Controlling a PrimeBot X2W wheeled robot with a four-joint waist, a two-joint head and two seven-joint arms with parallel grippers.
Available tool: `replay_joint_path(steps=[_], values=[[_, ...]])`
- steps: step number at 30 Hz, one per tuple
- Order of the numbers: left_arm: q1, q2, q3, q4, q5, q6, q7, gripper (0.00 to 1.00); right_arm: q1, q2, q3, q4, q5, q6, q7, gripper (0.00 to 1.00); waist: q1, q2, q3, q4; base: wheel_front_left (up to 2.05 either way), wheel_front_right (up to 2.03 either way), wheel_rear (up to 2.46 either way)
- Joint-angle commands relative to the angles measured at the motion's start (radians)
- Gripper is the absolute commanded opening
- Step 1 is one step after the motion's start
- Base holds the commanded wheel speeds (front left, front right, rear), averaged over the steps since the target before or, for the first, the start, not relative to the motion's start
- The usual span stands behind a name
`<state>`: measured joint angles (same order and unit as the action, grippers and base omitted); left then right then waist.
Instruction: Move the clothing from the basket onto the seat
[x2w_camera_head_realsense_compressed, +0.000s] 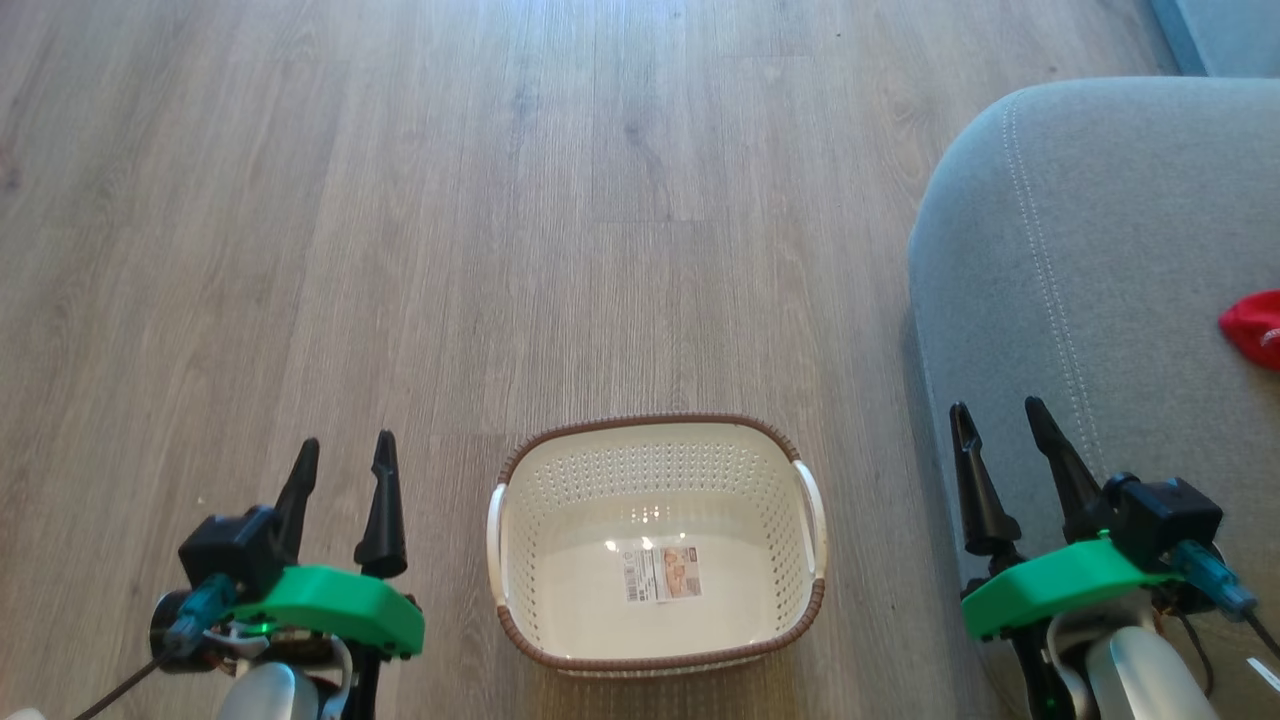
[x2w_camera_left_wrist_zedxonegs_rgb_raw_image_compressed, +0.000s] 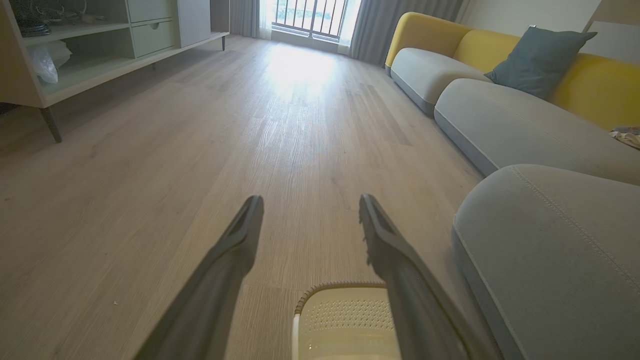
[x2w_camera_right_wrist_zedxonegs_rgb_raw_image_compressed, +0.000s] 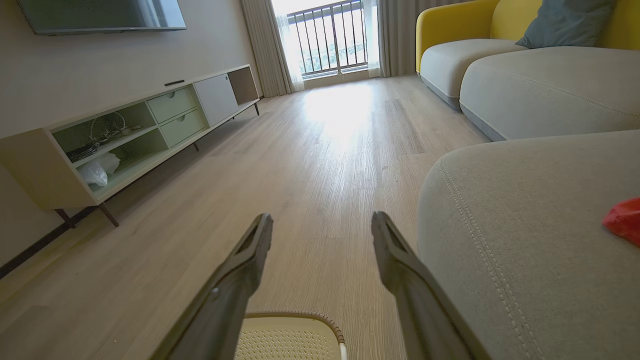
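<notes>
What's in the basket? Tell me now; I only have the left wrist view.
Observer: The head view looks straight down into the basket. It is empty apart from a label stuck to its floor.
Operator: Then find the clothing for me.
Observer: A piece of red clothing lies on the seat, cut off by the head view's right edge. I cannot tell whether it is one garment or two.
</notes>
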<state>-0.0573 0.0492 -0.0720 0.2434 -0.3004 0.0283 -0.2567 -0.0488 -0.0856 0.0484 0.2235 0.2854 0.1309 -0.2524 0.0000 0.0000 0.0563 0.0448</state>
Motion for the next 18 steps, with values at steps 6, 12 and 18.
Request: replay_joint_path(steps=[6,12,18], values=[[-0.017,0.001,0.035,-0.025,-0.003,-0.008,-0.005,1.00,-0.028,0.005,0.025,-0.023,0.004,0.000,-0.009,1.00,0.0000,0.0000,-0.004,-0.007,0.00,0.00,0.00],[-0.015,0.001,0.036,-0.024,-0.008,-0.010,-0.005,1.00,-0.027,0.006,0.024,-0.024,0.008,0.000,-0.009,1.00,0.0000,0.0000,-0.006,-0.016,0.00,0.00,0.00],[-0.015,0.001,0.037,-0.026,-0.018,-0.011,-0.005,1.00,-0.022,0.007,0.020,-0.023,0.010,0.000,-0.009,1.00,0.0000,0.0000,-0.006,-0.020,0.00,0.00,0.00]])
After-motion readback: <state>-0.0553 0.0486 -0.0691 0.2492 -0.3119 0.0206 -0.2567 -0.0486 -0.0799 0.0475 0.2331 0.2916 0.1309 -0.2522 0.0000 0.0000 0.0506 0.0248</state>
